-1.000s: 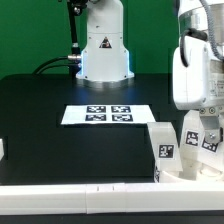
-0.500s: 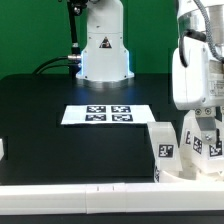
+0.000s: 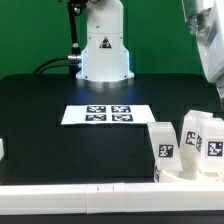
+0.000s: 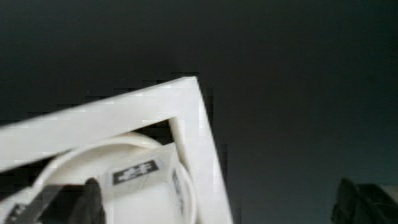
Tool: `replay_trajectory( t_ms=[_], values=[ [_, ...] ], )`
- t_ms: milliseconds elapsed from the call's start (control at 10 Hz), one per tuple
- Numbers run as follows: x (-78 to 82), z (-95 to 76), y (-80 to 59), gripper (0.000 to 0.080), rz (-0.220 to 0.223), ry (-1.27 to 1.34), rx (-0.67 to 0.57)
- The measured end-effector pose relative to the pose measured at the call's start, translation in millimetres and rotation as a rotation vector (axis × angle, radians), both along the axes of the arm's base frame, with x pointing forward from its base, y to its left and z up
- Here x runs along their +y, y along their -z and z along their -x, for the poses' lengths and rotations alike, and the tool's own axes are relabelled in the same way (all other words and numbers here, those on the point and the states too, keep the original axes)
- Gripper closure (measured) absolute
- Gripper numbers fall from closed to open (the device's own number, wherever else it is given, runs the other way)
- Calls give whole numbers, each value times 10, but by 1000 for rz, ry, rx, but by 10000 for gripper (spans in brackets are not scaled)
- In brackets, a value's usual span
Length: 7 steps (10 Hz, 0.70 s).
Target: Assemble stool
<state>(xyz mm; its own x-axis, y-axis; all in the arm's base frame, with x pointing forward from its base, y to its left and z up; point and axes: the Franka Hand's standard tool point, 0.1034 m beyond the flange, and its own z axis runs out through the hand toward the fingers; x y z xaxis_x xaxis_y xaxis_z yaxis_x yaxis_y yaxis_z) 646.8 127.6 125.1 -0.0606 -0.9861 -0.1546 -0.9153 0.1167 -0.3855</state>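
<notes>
Three white stool legs with black-and-white tags stand upright close together at the exterior view's front right: one (image 3: pixel 162 150), one (image 3: pixel 192 140) and one (image 3: pixel 213 142). A white base under them (image 3: pixel 190 172) may be the seat; I cannot tell. My arm (image 3: pixel 207 40) is raised above and to the right of the legs, touching none. In the wrist view my gripper (image 4: pixel 214 205) is open and empty, with dark fingers (image 4: pixel 63 205) far apart. Below it lies a rounded white part with a tag (image 4: pixel 134 172).
The marker board (image 3: pixel 108 114) lies flat mid-table in front of the robot base (image 3: pixel 105 55). A white rail (image 3: pixel 90 192) runs along the table's front edge; its corner shows in the wrist view (image 4: pixel 178 100). A small white piece (image 3: pixel 3 148) sits at the left edge.
My gripper was down around the rightmost leg. It has let go and risen up and to the right. The leg stays standing.
</notes>
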Motion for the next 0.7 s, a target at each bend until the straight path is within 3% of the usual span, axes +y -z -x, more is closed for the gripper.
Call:
replay_trajectory(
  t_ms=[200, 300, 400, 500, 700],
  values=[
    [-15, -3, 7, 151, 58, -123, -14],
    [-40, -8, -9, 151, 112, -271, -16],
    [-110, -27, -99, 151, 136, -444, -2],
    [-184, -65, -150, 151, 194, -663, 1],
    [-295, -85, -49, 151, 243, -820, -9]
  ],
)
